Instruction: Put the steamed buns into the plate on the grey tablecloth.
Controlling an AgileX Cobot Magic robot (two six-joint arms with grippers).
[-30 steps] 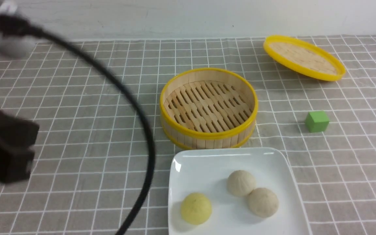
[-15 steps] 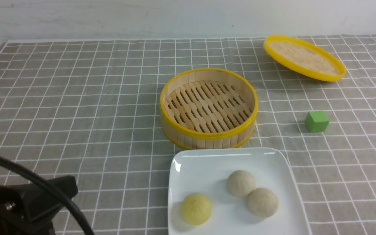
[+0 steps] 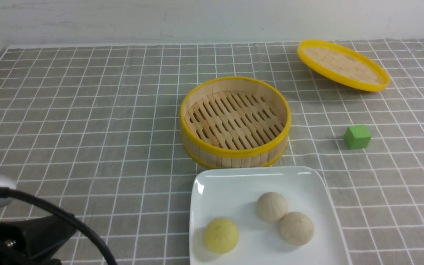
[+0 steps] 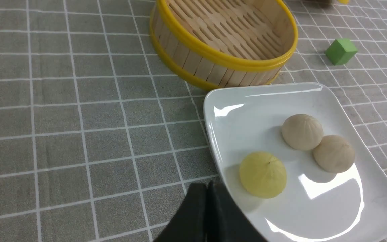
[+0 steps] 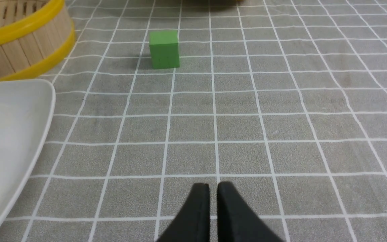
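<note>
Left wrist view shows my left gripper (image 4: 207,191) pressed together and empty, just beside the near rim of the large glossy white square plate (image 4: 317,90). On that plate lie all three steamed buns: the pale yellow round bun (image 4: 262,174) nearest my fingertips, then two cream round buns (image 4: 302,131) touching each other. Beyond stands the round yellow-rimmed bamboo steamer basket (image 4: 223,57), with nothing in it. My right gripper (image 5: 213,193) is nearly closed, holding nothing, over the grey grid-lined tablecloth (image 5: 281,117), with the small green cube (image 5: 164,49) ahead. I judge nothing remains to carry; my left arm is nearer the plate.
</note>
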